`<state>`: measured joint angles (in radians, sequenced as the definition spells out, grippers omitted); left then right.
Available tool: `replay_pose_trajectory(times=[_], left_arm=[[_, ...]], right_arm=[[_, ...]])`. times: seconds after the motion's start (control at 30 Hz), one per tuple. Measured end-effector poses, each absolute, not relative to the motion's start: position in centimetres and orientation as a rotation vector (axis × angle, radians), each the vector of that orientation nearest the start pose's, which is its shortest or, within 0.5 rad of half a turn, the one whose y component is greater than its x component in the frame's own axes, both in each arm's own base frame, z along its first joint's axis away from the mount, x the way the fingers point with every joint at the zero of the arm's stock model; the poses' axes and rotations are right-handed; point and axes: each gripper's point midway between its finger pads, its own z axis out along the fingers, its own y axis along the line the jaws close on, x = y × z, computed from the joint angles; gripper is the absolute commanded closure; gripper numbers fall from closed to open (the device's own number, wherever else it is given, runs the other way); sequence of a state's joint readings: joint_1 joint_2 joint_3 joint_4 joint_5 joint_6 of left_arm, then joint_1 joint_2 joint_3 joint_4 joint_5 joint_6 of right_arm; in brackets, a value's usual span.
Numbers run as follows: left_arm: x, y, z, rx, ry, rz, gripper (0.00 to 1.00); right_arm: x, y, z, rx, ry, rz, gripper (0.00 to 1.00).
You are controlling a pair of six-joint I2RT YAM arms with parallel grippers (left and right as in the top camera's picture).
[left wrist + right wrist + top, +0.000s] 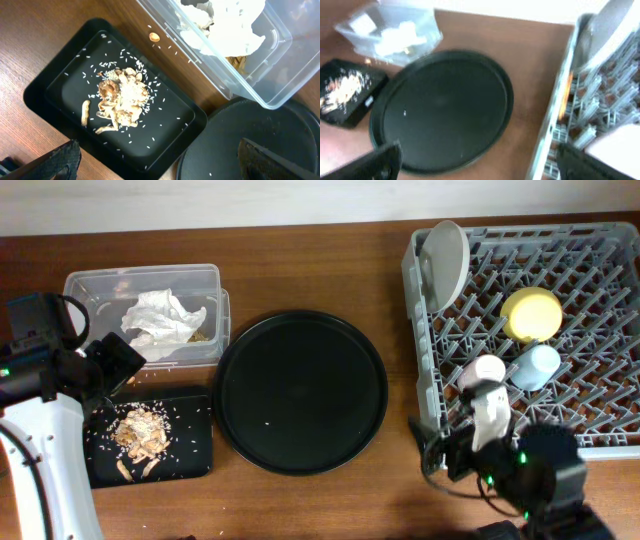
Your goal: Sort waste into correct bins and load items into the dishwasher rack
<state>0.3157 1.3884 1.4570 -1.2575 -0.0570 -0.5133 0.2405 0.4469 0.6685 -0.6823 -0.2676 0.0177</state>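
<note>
While left end effector and right end effector gape, the napkin lies in the clear box, scraps in the black tray. The rack holds bowl, plate and, seemingly, cups.

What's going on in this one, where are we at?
Sorting looks well along. The napkin sits in the clear box and the food scraps lie in the shallow black tray. The plate, yellow bowl, pink cup and light-blue cup are in the dishwasher rack. The left gripper and right gripper are open and empty.
</note>
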Motion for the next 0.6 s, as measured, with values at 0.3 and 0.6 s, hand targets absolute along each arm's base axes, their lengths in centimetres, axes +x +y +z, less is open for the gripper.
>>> replay_pose_trajectory(times=[0.3, 0.6], left_arm=[[28.6, 10.4, 22.2, -1.124, 2.517, 0.026, 0.01], [28.6, 10.4, 22.2, -1.124, 2.517, 0.025, 0.01]], right_arm=[[20.5, 9.3, 20.5, -0.431, 1.624, 0.366, 0.01], [22.1, 8.0, 21.7, -0.419, 1.479, 0.249, 0.01]])
